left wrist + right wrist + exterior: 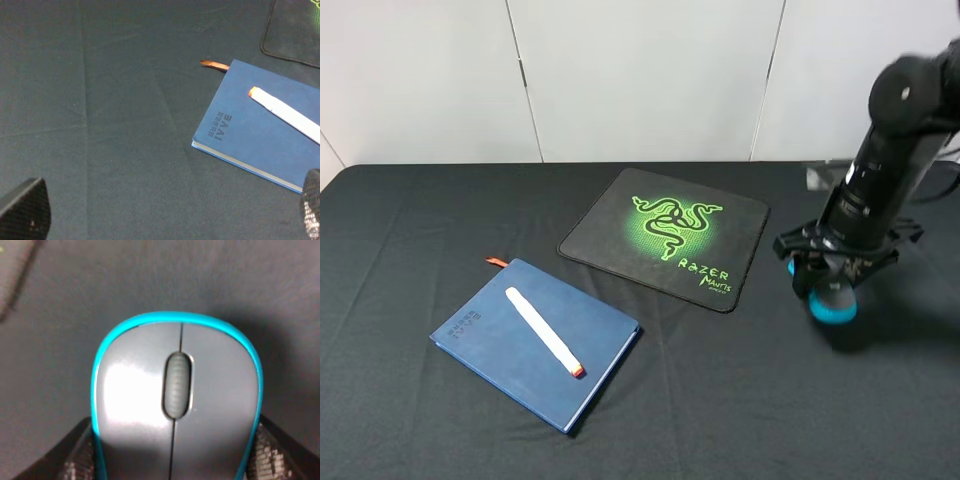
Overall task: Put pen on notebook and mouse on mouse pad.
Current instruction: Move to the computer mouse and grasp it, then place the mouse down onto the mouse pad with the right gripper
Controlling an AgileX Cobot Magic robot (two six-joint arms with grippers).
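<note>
The white pen [544, 331] lies diagonally on the dark blue notebook [500, 355], its orange-red tip toward the near edge. In the left wrist view the pen [290, 116] rests on the notebook [250, 142]. The left gripper [167, 207] is open above bare cloth beside the notebook. To the right of the black mouse pad [620, 225] with its green logo, the right gripper [828, 285] is shut on the grey and blue mouse [832, 302], held just above the table. The right wrist view shows the mouse [175, 390] clamped between both fingers [80, 460].
Black cloth [720, 400] covers the table. An orange ribbon [214, 64] sticks out of the notebook's far corner. A corner of the mouse pad [295, 30] shows in the left wrist view. White wall panels [640, 70] stand behind the table.
</note>
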